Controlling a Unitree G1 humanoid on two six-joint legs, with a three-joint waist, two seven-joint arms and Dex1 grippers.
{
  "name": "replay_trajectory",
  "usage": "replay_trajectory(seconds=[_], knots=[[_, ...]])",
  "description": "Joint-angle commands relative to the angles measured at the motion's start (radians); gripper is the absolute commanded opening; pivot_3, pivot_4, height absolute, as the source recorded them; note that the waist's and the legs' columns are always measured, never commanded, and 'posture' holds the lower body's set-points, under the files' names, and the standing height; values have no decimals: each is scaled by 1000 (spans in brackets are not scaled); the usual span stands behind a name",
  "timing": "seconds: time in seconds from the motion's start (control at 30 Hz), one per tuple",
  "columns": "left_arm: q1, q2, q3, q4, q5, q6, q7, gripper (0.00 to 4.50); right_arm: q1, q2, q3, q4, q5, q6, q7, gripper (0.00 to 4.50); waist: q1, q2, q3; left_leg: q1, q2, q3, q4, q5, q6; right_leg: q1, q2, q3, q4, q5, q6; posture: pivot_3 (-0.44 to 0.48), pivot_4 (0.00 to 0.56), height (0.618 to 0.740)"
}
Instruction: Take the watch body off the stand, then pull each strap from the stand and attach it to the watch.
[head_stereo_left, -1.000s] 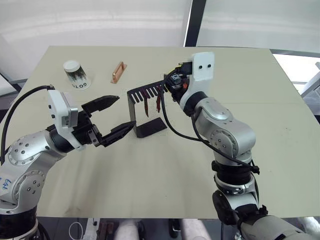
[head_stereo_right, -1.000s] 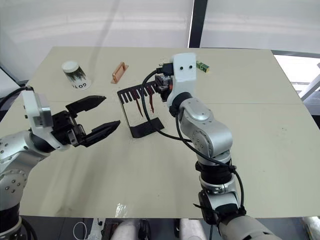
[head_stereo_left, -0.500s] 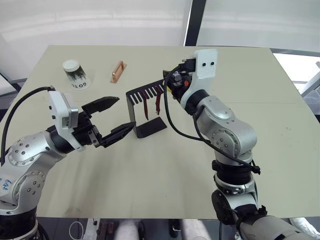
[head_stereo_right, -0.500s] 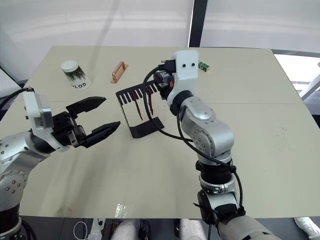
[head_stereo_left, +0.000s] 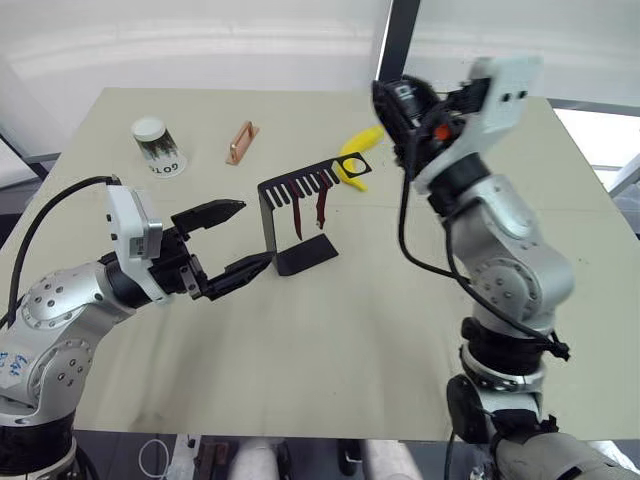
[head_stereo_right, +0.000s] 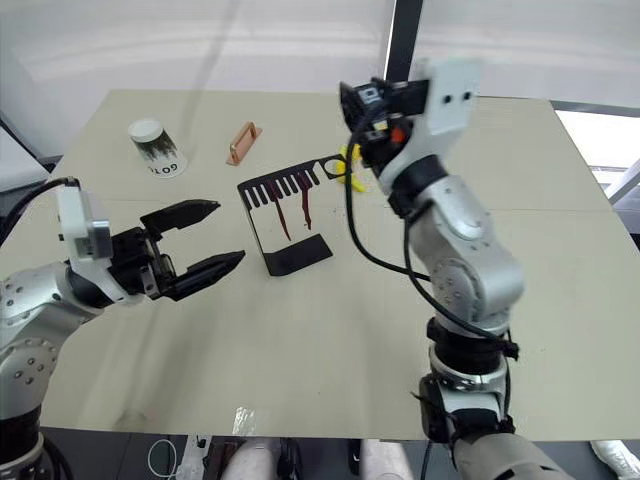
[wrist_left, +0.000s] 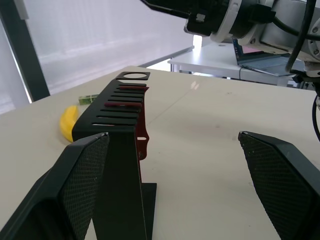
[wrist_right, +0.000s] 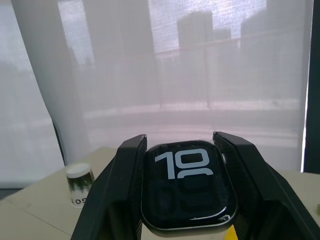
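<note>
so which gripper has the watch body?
The right gripper, raised above the table: its fingers clamp the watch body. The left gripper is open beside the stand.

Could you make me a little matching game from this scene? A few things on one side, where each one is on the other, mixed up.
Things:
1. watch body
2. straps
3. copper-coloured handle
4. left claw

Places or states:
A. hanging from the slotted top of the stand
B. lying flat on the table beside the paper cup
C. open, held beside the stand's foot
D. clamped in the right claw, raised above the table

Pairs: 1-D, 2-A, 3-B, 4-C
</note>
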Motion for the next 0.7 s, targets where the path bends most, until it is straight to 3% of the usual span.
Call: replay_trajectory(seconds=[0.03, 0.17, 0.23, 0.3, 0.47, 0.7], knots=[[-39, 15, -51, 16, 20, -24, -79, 4500, 106, -82, -75, -89, -2, -13, 32, 1620, 0, 0, 0, 0, 0, 0, 0, 0, 0, 0, 0, 0, 0, 0, 0, 0, 150, 729], [-71, 9, -99, 31, 21, -30, -128, 4500, 267, -118, -140, -149, -9, -23, 32, 1620, -1, 0, 0, 0, 0, 1, 0, 0, 0, -1, 0, 1, 0, 0, 0, 0, 150, 729], [-91, -16, -153, 39, 33, -42, -156, 4500, 477, -86, -161, -145, -50, -96, 42, 1620, 0, 0, 0, 0, 0, 1, 0, 1, 0, 0, 1, 1, 0, 0, 0, 0, 150, 729], [-102, -27, -191, 44, 53, -54, -181, 4500, 597, -43, -185, -122, -51, -135, 33, 1620, -2, 0, 0, 0, 0, 1, 0, 1, -1, 0, 2, 1, 1, 0, 0, 0, 150, 729], [-118, -38, -250, 54, 98, -89, -233, 4500, 774, -19, -154, -41, -111, -265, 72, 1620, -1, 1, 1, 3, 1, 0, -2, 3, -3, 4, 6, 6, -1, 0, 0, 0, 150, 729], [-115, -51, -277, 48, 109, -93, -252, 4500, 882, 59, -115, 85, -133, -371, 67, 1620, -3, 0, 1, 7, 3, 0, -2, 5, -6, 7, 13, 15, 0, 0, 0, 0, 150, 729]])
